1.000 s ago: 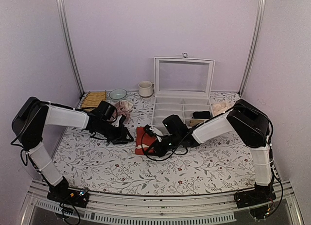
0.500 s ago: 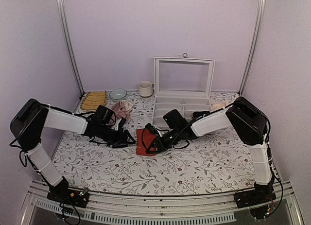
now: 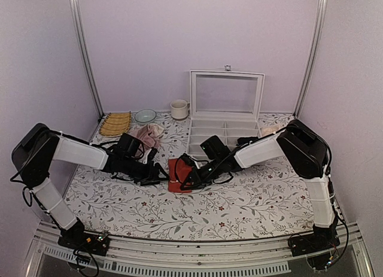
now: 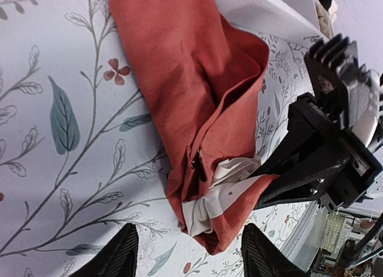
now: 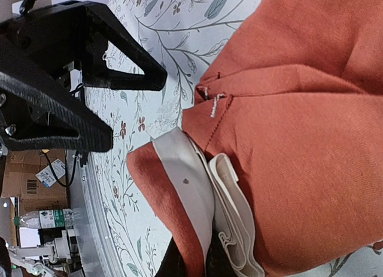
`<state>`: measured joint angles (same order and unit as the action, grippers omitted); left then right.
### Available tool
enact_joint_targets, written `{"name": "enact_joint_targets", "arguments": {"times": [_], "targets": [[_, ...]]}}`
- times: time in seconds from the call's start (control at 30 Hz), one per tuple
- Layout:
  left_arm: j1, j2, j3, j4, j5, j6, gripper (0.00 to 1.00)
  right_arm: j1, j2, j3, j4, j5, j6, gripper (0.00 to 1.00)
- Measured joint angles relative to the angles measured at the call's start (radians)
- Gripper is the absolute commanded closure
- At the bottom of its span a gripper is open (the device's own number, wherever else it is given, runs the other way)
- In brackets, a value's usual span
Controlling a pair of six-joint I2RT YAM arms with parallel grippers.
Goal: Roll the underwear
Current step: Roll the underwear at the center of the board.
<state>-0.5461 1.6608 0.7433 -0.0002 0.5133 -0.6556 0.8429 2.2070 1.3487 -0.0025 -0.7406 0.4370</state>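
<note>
Landmark: white compartment box (image 3: 226, 128), lid up, at the back of the table (image 3: 251, 208).

- Far left of the box, along the back wall: folded yellow striped cloth (image 3: 115, 122), then a pale bowl (image 3: 145, 115), then a mug (image 3: 178, 109) just left of the lid. All are well apart from the work zone.
- Pink cloth (image 3: 149, 134): between bowl and box, behind the left arm, not involved.
- Left gripper (image 4: 188, 259): front-left of the box, low over the table. Its jaws are spread with nothing between them, pointed at the garment's end. Judgement: it is placed to take or press the loose end while the other arm holds.
- Underwear (image 4: 191, 79): just in front of the box's front-left corner; I cannot tell whether the far edge touches the box. It is folded into a narrow strip, with the cream waistband (image 4: 222, 180) showing among the end layers.
- Right gripper (image 5: 187, 266): reaches in along the front of the box, its fingers pinched tight on the underwear at the waistband end. Judgement: this pinch keeps the fold from springing open.

Room: the box wall blocks any roll away from the arms. Bare table lies in front of the box, toward the arm bases. The two grippers sit near each other, so contact is a risk. No roll is formed yet; the task is at an early stage.
</note>
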Motion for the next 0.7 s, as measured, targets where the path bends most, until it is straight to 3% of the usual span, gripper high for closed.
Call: {"name": "enact_joint_targets", "arguments": {"times": [0.37, 0.7], "targets": [[-0.038, 0.003, -0.026, 0.046, 0.016, -0.016, 0.38, 0.0, 0.005, -0.002, 0.014, -0.003, 0.046, 1.0], [-0.05, 0.084, 0.016, 0.074, 0.034, -0.031, 0.49, 0.0, 0.005, -0.002, 0.012, -0.003, 0.045, 1.0]]}}
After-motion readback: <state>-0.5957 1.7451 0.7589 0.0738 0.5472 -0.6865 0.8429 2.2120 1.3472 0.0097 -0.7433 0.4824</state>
